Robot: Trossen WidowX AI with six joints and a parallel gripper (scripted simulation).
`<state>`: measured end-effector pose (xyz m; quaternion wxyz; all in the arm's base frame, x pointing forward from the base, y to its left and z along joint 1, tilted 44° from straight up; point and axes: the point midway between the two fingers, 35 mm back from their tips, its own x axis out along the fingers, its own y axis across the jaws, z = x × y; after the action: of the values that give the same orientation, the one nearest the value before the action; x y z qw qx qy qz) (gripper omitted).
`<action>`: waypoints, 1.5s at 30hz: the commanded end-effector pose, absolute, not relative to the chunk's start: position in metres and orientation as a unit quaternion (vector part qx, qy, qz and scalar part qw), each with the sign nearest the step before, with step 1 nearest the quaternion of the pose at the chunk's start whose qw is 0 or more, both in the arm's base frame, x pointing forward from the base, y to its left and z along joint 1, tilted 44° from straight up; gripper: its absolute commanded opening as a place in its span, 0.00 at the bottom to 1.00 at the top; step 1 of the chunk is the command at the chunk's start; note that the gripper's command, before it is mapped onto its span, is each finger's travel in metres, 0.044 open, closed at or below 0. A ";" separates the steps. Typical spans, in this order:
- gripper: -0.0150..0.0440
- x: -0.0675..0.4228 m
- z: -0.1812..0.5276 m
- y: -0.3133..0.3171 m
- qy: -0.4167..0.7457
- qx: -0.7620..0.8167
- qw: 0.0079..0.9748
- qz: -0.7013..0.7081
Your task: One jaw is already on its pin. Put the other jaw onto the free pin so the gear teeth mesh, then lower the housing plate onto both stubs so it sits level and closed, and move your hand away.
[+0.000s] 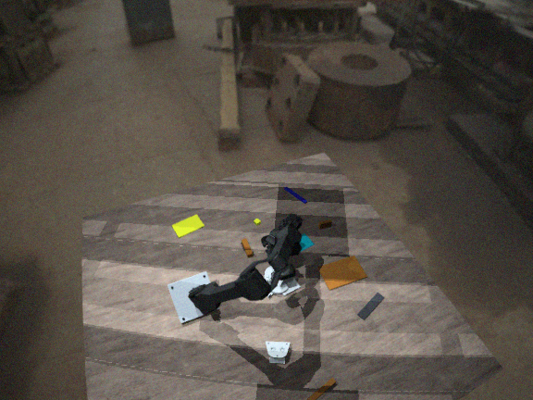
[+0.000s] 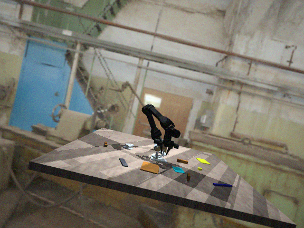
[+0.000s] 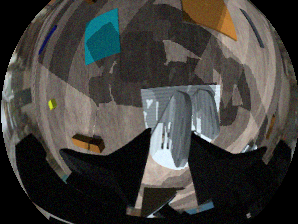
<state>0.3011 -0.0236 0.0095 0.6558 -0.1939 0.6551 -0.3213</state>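
- At 6 o'clock from the gear base in the top view, well apart from it, sits a pale plate with small holes (image 1: 278, 347) (image 2: 129, 145), which looks like the housing plate; it is off the mechanism.
- The tool (image 1: 276, 280) (image 2: 164, 154) (image 3: 166, 132) points down at the gear base (image 1: 292, 288) (image 3: 147, 94), its two fingers pinching a long grey jaw (image 3: 172, 130).
- In the wrist view, the other jaw (image 3: 206, 115) stands just beside the held one, toward 2 o'clock. Whether the gear teeth mesh, I cannot tell.
- Around the gear base, by the top view's clock: a teal panel (image 1: 306, 243) (image 2: 178, 169) (image 3: 102, 37) at 1, an orange panel (image 1: 343, 273) (image 2: 150, 168) (image 3: 210, 17) near 3, a dark grey bar (image 1: 370, 306) (image 2: 123, 162) (image 3: 252, 27) between 3 and 4.
- Toward 10 lies a yellow panel (image 1: 188, 225) (image 2: 203, 161); toward 11, a small yellow cube (image 1: 257, 221) (image 2: 199, 169) (image 3: 52, 104).
- At about 12, a blue bar (image 1: 295, 194) (image 2: 222, 184) (image 3: 48, 40) lies on the table (image 1: 139, 333) (image 2: 92, 179).
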 end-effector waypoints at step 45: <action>0.48 0.298 -0.003 -0.036 0.655 -0.196 0.654 -0.324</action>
<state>0.2978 -0.0356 -0.0027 0.6543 -0.1933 0.6554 -0.3239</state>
